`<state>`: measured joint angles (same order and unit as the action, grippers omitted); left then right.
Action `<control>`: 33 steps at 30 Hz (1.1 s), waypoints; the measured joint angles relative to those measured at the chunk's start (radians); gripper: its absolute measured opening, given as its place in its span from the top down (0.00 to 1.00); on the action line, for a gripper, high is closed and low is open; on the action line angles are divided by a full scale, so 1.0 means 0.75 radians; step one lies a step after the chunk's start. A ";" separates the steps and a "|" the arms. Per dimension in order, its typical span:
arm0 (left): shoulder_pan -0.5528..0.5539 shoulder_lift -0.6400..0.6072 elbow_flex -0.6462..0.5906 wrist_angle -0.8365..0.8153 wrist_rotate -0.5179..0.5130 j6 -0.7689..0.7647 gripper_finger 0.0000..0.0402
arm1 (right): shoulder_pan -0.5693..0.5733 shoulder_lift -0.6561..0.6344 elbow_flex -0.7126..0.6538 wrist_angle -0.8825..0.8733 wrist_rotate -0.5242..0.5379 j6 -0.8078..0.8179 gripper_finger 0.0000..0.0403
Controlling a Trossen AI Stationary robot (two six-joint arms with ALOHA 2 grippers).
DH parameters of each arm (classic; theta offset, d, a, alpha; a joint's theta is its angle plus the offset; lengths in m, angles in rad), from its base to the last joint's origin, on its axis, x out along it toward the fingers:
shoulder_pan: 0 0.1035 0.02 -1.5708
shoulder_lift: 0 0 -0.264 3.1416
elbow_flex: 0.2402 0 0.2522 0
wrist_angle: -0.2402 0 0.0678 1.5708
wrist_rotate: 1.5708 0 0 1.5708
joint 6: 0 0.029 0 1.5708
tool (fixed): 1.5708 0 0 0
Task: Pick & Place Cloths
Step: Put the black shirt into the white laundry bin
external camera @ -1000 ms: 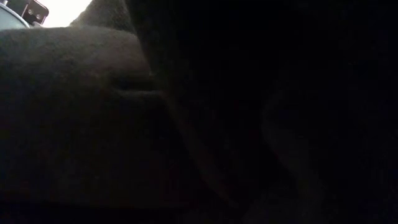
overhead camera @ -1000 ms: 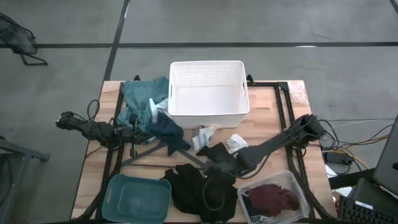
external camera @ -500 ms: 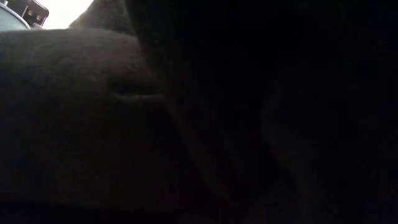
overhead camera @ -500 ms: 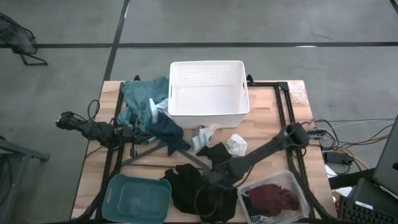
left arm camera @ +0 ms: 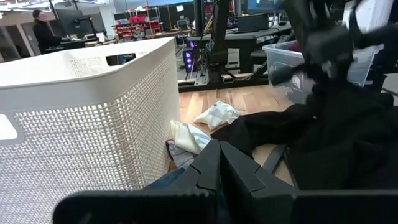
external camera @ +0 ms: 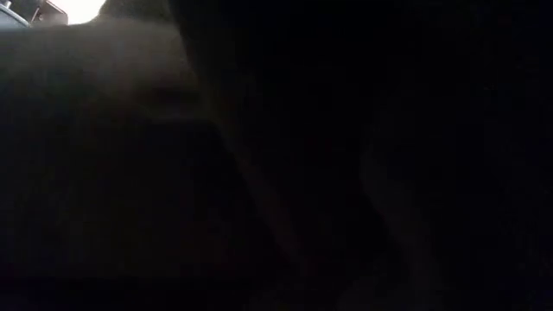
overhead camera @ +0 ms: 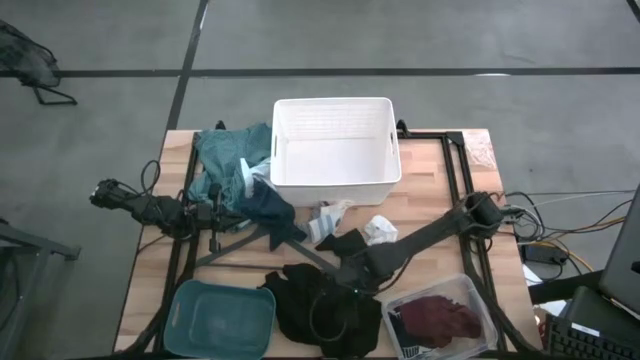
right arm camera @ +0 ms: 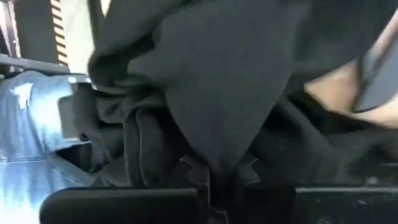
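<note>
Right gripper (overhead camera: 345, 290) has come down a little from right above the black cloth (overhead camera: 320, 305) since a second ago, and its jaws, spread then, are now pinched shut on a fold of that cloth (right arm camera: 205, 106), which fills the right wrist view. Black cloth lies on the table's front edge, well in front of the white basket (overhead camera: 335, 150), between the teal tub (overhead camera: 220, 318) and the clear bin (overhead camera: 440, 318) holding the maroon cloth (overhead camera: 435, 318). Navy cloth (overhead camera: 268, 208) sits at the basket's front-left corner, teal-green cloth (overhead camera: 228, 155) against its left wall, small white pieces (overhead camera: 378, 230) just in front of the basket. Left gripper (left arm camera: 219, 163) waits to the basket's left-front, jaws pressed together, empty as far as I can tell; the navy fabric lies right at its tips and contact is unclear. Dark hanger (overhead camera: 260, 245) lies under the navy cloth, running toward the black one. Low view is blacked out, probably by dark fabric over the lens.
</note>
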<state>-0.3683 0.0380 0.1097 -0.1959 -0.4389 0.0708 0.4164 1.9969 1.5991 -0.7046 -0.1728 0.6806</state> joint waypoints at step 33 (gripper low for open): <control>-0.001 0.000 0.000 -0.010 0.000 0.000 0.97 | -0.589 -0.607 0.758 -0.012 0.515 -0.530 0.98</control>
<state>-0.3691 0.0380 0.1101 -0.2031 -0.4389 0.0708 -0.0252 1.5415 2.1676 -0.7134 0.2134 0.2832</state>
